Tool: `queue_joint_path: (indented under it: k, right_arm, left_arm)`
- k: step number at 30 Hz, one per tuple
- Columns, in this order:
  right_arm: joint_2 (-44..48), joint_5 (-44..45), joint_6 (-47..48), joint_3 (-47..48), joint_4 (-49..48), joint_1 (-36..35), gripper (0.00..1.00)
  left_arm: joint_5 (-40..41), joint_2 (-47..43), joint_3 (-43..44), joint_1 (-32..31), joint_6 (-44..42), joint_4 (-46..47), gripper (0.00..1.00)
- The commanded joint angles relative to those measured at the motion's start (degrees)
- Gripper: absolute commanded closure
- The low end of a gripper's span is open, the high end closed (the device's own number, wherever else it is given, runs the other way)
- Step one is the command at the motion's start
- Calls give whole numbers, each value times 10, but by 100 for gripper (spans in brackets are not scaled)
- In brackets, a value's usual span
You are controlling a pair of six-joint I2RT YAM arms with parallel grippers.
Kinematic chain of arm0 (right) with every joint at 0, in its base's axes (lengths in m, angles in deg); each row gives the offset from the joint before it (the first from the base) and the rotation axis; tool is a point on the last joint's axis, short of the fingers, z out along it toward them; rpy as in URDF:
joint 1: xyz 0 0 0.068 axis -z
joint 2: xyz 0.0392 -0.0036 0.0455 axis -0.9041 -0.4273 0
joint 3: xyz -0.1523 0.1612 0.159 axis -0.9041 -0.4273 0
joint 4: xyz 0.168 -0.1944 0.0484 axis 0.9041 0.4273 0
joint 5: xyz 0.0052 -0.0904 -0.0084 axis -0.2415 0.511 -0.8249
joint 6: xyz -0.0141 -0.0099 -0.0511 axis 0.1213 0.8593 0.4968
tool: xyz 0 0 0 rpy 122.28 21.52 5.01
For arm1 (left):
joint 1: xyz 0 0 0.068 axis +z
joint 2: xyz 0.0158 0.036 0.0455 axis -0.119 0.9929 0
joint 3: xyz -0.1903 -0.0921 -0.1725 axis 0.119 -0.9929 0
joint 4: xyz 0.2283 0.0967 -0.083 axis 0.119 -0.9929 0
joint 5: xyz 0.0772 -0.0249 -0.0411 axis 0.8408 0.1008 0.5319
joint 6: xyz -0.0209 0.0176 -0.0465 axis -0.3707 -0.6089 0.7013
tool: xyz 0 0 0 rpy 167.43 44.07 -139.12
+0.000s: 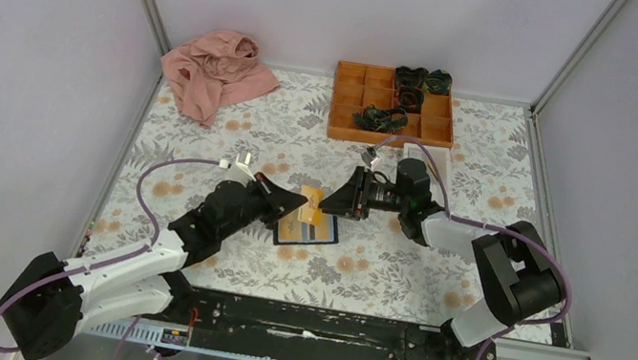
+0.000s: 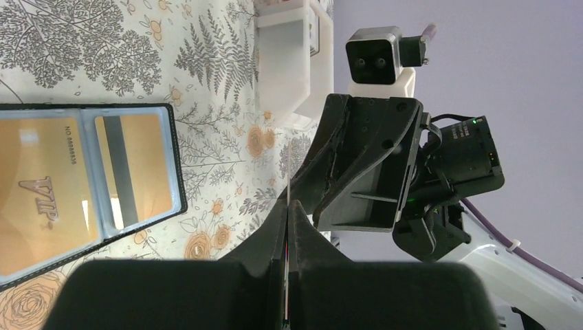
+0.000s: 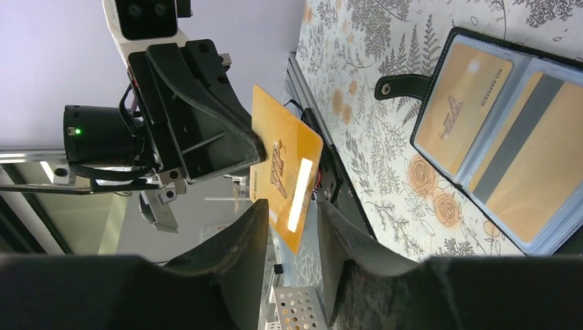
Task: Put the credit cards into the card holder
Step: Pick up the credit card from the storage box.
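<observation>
The black card holder [image 1: 285, 237] lies open on the floral table, with two gold cards in its light-blue pockets [image 2: 134, 165] [image 3: 460, 103]. My left gripper [image 1: 300, 202] is shut on an orange-yellow credit card [image 1: 313, 201], held upright in the air just behind the holder. The card shows edge-on in the left wrist view [image 2: 289, 180]. My right gripper [image 1: 328, 203] faces the left one, open. In the right wrist view its jaws [image 3: 292, 213] stand on either side of the card's [image 3: 285, 165] free corner, with gaps showing on both sides.
An orange compartment tray [image 1: 392, 107] with dark items stands at the back. A small white tray [image 2: 292, 62] sits behind the right arm. A pink cloth [image 1: 216, 72] lies at the back left. A black rail [image 1: 321, 325] runs along the near edge.
</observation>
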Motion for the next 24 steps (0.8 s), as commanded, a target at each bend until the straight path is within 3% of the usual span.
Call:
queue_joint_path:
  k: [1, 9, 17, 24]
  right_arm:
    - [-6, -6, -17, -2, -56, -5, 61]
    - [-25, -14, -44, -5, -97, -9, 65]
    - [-62, -20, -96, -6, -174, -11, 90]
    - [-100, -23, -181, -11, -294, -11, 100]
  left_arm:
    - [3, 8, -10, 4, 8, 66, 100]
    - [0, 26, -23, 4, 20, 102, 100]
    - [-3, 40, -31, 4, 30, 126, 100]
    - [-9, 51, -41, 4, 40, 147, 100]
